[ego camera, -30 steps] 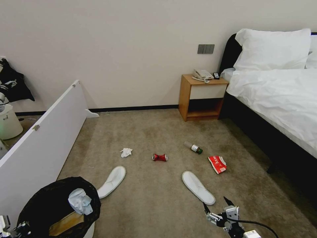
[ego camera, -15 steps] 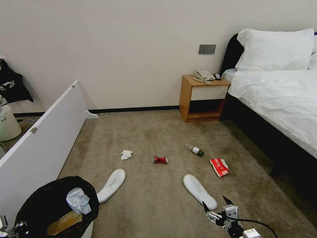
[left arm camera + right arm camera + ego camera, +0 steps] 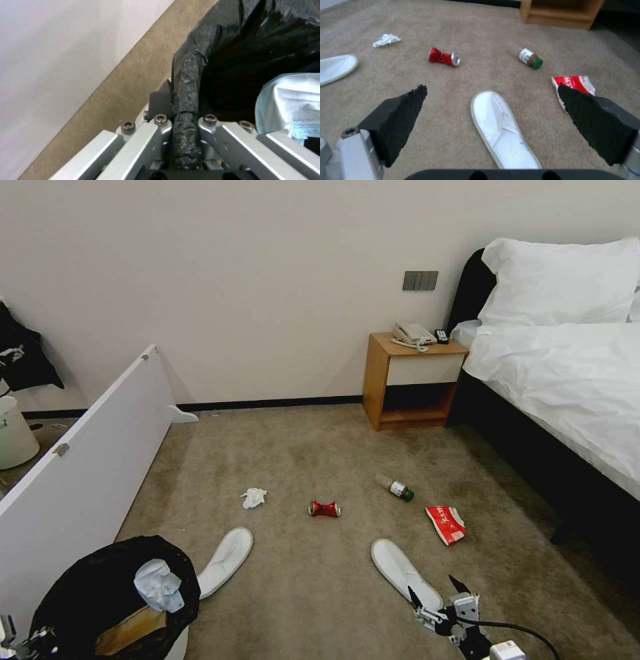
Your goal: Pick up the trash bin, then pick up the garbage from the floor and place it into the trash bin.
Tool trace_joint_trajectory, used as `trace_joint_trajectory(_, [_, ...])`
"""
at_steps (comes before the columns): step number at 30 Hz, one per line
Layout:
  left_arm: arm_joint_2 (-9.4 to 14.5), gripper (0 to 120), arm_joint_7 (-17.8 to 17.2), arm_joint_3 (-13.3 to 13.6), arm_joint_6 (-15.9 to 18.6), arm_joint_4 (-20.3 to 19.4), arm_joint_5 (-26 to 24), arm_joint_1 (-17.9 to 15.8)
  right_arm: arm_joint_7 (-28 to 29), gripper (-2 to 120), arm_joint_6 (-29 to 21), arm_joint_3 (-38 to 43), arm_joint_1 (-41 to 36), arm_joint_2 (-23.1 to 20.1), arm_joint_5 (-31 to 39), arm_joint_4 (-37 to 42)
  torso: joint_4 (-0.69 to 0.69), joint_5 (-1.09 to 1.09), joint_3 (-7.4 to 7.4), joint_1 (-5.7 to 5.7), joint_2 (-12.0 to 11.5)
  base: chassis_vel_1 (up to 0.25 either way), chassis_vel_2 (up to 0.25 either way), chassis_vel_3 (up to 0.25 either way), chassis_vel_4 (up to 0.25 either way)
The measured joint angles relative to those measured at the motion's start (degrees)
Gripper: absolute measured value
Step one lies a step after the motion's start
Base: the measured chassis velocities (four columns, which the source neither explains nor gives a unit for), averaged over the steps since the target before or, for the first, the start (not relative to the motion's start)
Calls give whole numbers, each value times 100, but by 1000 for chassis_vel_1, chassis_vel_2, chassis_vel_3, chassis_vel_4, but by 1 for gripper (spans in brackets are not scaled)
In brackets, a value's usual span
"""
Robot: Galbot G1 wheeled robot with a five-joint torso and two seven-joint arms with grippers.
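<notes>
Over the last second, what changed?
Only the camera shifted: the whole head view slid a little, so the robot moved, not the litter. Left tool stays shut on the trash bin rim; right tool stays open above the slipper.

Left gripper (image 3: pixel 181 125): brushed silver metal links with hex screws, clamped on the crinkly, semi-gloss black plastic liner of the trash bin (image 3: pixel 190 75). Right gripper (image 3: pixel 491 120): spread jaws with matt black ribbed rubber pads (image 3: pixel 400 117). Between them, a white cloth slipper (image 3: pixel 501 130) on short-pile matt beige carpet (image 3: pixel 460 25). Beyond: glossy crushed red metal can (image 3: pixel 444 57), glossy red packet (image 3: pixel 575 82).
</notes>
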Motion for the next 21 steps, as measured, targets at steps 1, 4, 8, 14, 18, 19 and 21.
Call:
trace_joint_trajectory(1, [7,3,-3,3,0,-5,-3,-15,0,100,-5,-3,1,-3,5,0,0,0,0,0,0,0,0,0,0])
trace_joint_trajectory(4, [11,3,-8,19,0,-10,-3,-26,-1,100,-11,-7,1,-21,12,1,-1,0,0,0,0,0,0,0,0])
trace_joint_trajectory(8, [12,3,-10,30,0,-14,-3,-27,-2,100,-19,-8,1,-54,37,4,0,0,0,0,0,-33,18,15,-17])
trace_joint_trajectory(14, [28,3,-14,34,0,-19,-3,-28,-11,100,-25,-15,-4,-101,75,12,0,0,0,0,0,-38,29,30,-40])
trace_joint_trajectory(18, [19,3,-16,34,0,-23,-3,-26,-21,100,-26,-16,-2,-120,91,12,0,0,0,0,0,0,0,0,0])
trace_joint_trajectory(19, [8,3,-17,36,0,-23,-2,-24,-24,100,-27,-17,2,-124,97,14,0,0,0,0,0,-26,46,56,-44])
trace_joint_trajectory(21, [-1,3,-18,39,0,-24,0,-23,-28,100,-28,-17,6,-125,98,14,0,0,0,0,0,-30,51,56,-43])
